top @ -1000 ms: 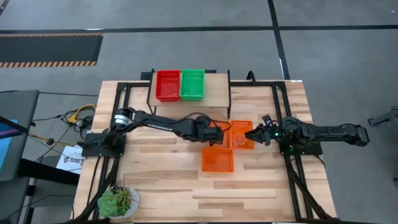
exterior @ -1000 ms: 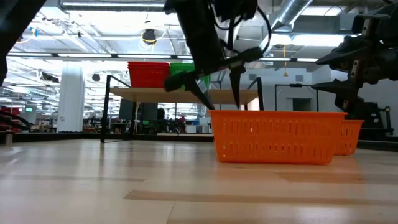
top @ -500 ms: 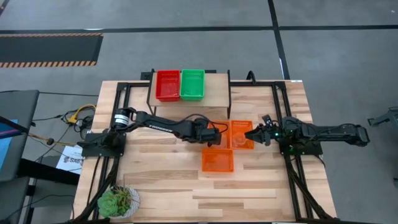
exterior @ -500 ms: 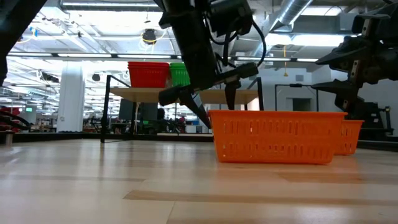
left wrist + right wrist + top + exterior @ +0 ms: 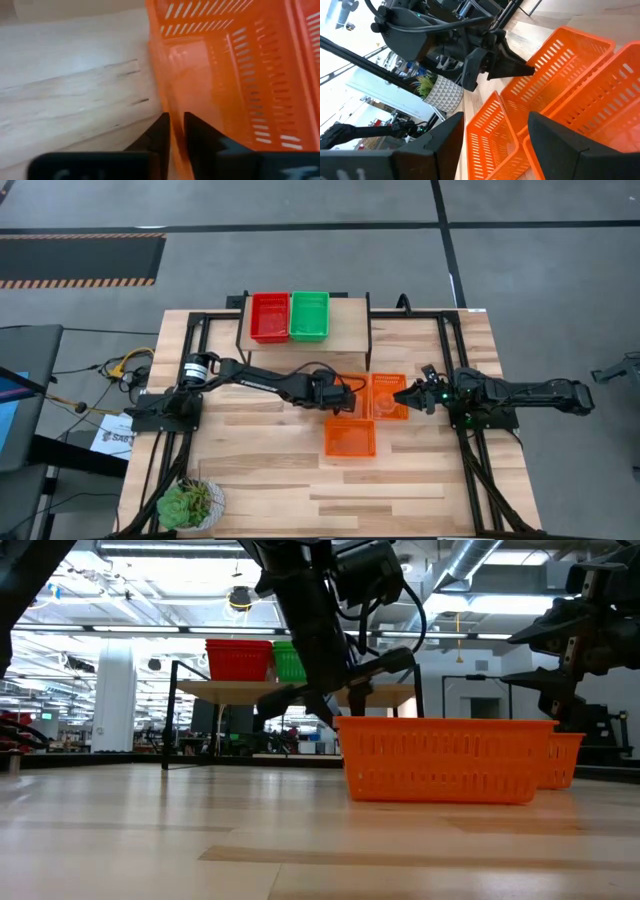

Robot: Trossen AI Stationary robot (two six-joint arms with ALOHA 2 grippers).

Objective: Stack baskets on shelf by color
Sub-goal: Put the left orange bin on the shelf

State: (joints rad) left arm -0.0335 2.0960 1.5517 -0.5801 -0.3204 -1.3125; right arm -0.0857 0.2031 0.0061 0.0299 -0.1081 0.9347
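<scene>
Baskets: shallow rectangular plastic trays, slotted mesh walls. Three orange on the pale plank worktop (image 5: 260, 480): one orange basket (image 5: 350, 437) alone toward the front, two more (image 5: 382, 396) just behind it, side by side. On the shelf (image 5: 348, 320), light wood top, thin black legs: red basket (image 5: 270, 316) and green basket (image 5: 309, 315), side by side, touching.

Left hand (image 5: 176, 131): clenched on the thin orange wall (image 5: 165, 75). Right hand (image 5: 405, 394): released, fingers spread, above the rear pair.

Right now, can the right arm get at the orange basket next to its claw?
Probably yes. The right claw stands open at the basket's edge with nothing between them. The left claw is pinching the far wall of the orange baskets, so pulling could conflict.
</scene>
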